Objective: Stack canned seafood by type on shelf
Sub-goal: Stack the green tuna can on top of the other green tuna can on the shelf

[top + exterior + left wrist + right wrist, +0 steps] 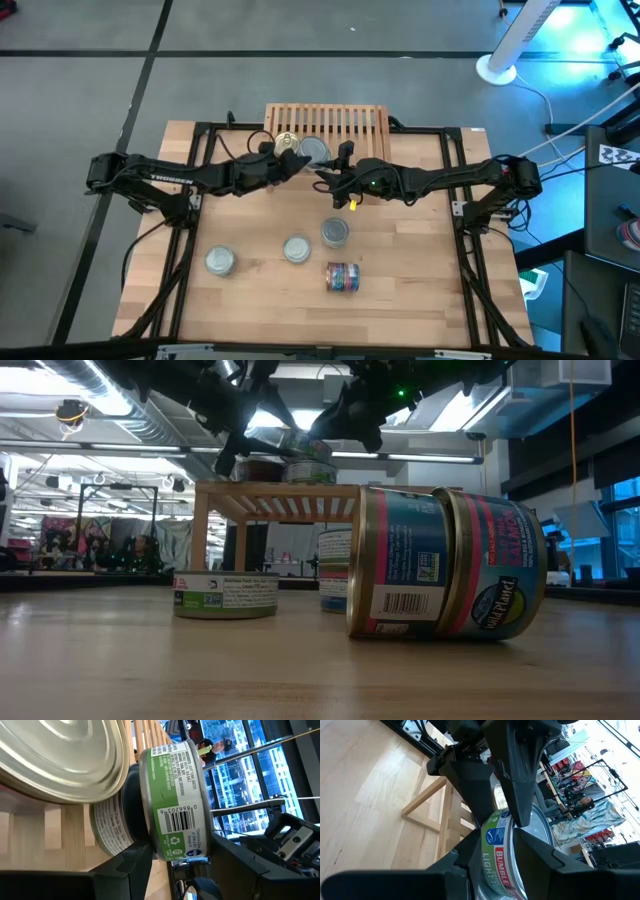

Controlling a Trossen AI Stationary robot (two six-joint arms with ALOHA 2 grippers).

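1. On the shelf [340,122] at the table's [420,300] far edge, both arms meet over its near left part, where a gold-lidded tin [285,142] and a silver-lidded tin [313,150] sit.
2. Left gripper [292,163]: fingers pinching a green-labelled tin [172,800], held above the slats.
3. Right gripper [328,172]: fingers part open and empty, close to that same tin [500,855] with its Bumble Bee label, just beside the left gripper.
4. On the table nearer the front: three upright silver-lidded tins [220,261] [297,249] [335,232], and two multicoloured tins [445,563] lying on their sides, touching.
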